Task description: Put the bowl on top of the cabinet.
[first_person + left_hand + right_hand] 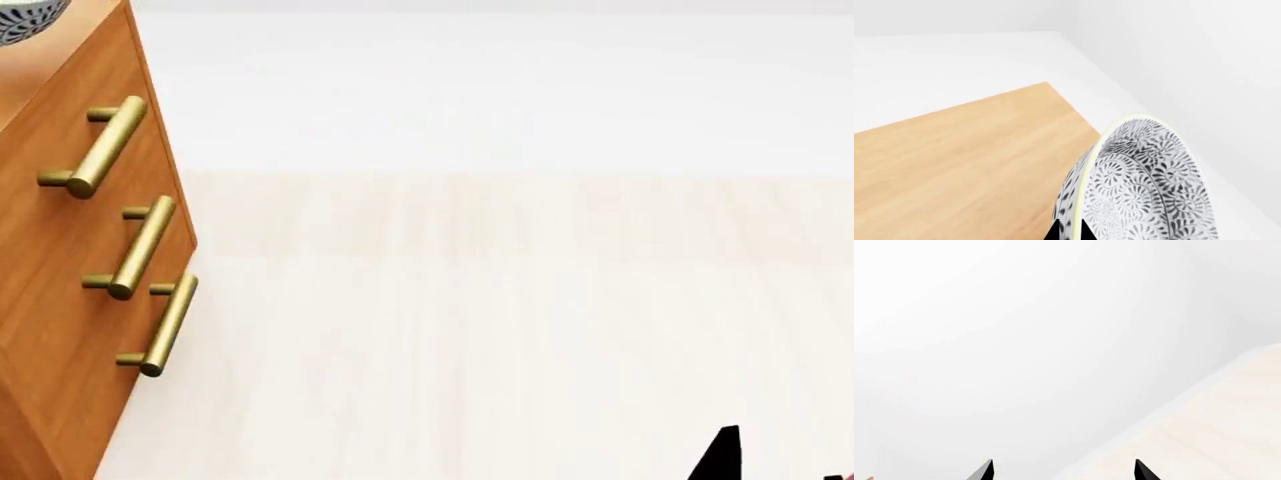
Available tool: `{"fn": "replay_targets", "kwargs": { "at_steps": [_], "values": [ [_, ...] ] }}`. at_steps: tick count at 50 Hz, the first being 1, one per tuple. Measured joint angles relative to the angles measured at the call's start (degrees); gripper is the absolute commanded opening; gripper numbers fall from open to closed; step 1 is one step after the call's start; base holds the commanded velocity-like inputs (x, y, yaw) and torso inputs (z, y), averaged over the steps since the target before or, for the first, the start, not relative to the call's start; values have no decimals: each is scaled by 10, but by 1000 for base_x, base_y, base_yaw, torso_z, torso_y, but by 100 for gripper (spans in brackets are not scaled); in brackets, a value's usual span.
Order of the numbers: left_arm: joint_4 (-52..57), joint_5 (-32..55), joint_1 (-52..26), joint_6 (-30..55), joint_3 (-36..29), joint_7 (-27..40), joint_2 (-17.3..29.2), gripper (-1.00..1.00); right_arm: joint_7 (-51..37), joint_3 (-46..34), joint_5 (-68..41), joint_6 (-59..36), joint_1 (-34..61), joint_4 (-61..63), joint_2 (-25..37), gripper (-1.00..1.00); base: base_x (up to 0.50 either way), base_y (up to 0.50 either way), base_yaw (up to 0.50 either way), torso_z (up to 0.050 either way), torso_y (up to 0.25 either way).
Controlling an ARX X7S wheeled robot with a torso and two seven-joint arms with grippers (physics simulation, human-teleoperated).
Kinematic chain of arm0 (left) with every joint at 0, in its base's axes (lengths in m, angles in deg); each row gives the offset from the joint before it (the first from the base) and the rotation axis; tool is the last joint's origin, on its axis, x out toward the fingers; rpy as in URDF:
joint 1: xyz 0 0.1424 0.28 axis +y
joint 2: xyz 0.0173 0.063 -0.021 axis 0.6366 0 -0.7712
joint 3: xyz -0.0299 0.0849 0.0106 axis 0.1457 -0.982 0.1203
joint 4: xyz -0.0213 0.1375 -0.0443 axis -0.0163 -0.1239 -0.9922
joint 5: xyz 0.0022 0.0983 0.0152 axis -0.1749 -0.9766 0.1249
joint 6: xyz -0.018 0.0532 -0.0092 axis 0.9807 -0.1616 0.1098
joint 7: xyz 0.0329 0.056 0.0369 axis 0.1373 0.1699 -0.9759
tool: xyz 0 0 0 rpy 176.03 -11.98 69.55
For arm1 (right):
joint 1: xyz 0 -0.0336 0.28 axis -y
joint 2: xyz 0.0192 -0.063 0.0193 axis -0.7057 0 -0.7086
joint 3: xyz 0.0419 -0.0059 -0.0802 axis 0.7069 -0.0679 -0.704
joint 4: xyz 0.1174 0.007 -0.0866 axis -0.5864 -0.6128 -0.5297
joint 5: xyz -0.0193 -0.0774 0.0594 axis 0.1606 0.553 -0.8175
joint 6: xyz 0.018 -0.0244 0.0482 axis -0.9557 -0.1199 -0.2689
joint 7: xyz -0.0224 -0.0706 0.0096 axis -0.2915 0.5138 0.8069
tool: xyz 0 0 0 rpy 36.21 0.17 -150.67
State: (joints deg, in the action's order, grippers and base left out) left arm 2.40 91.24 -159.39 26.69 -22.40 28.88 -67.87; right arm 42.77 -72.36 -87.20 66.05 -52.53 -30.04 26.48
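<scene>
The bowl (1147, 185), white with a dense dark floral pattern and a thin yellowish rim, fills the near part of the left wrist view. My left gripper (1069, 233) is shut on its rim, one black fingertip on each side of the wall. The bowl stands over the light wooden top of the cabinet (954, 165), near its edge; I cannot tell whether it touches the wood. In the head view only a sliver of the bowl (20, 20) shows at the top of the orange-brown cabinet (67, 330). My right gripper (1064, 472) is open and holds nothing.
Three brass bar handles (140, 248) stick out from the cabinet's front. A pale wooden floor (507, 330) spreads to the right of it, with a white wall (507, 90) behind. One black tip of the right gripper (721, 455) shows low in the head view.
</scene>
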Motion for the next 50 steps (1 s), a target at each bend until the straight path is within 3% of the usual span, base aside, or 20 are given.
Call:
{"fn": "replay_targets", "kwargs": {
  "at_steps": [50],
  "values": [
    [-53, -9, 6, -42, -3, -12, 23, -100, -1, 0, 9, -18, 12, -10, -9, 100, 0, 0, 0, 0, 0]
  ]
}}
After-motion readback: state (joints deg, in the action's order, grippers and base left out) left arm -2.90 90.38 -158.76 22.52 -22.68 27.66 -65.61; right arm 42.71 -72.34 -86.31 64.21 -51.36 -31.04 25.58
